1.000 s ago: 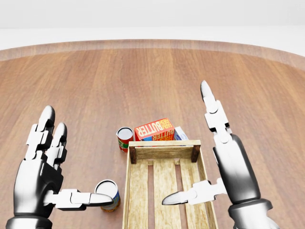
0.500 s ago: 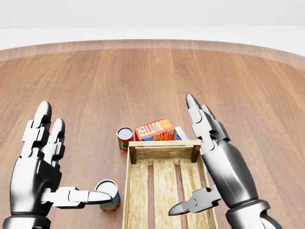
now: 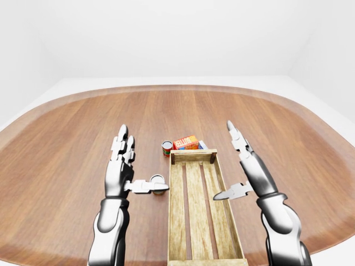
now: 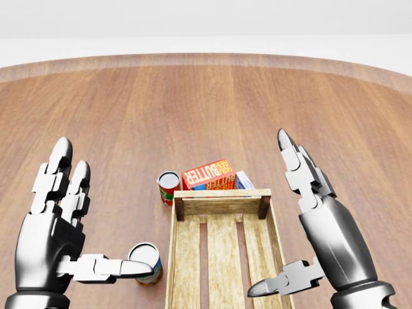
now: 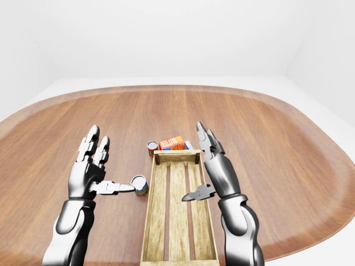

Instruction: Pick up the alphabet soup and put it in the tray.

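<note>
Two cans stand on the wooden table left of the wooden tray [image 4: 222, 194]. One has an orange and blue label [image 4: 148, 264] and touches or nearly touches the thumb of my left hand [image 4: 106, 212], which is open with its fingers upright. The other can is red with green [image 4: 168, 187] and stands by the tray's top left corner. I cannot read either label. My right hand [image 4: 270, 215] is open and empty over the tray's right side. The tray is empty.
A red butter box [image 4: 207, 174] and a small blue and white box [image 4: 243, 180] lie just above the tray's top end. The round table's edge [image 3: 177, 87] curves across the top of the views.
My right hand has swung to the right, off the tray's middle toward its right rim, staying open. My left hand has barely moved. The cans and tray have not moved.
</note>
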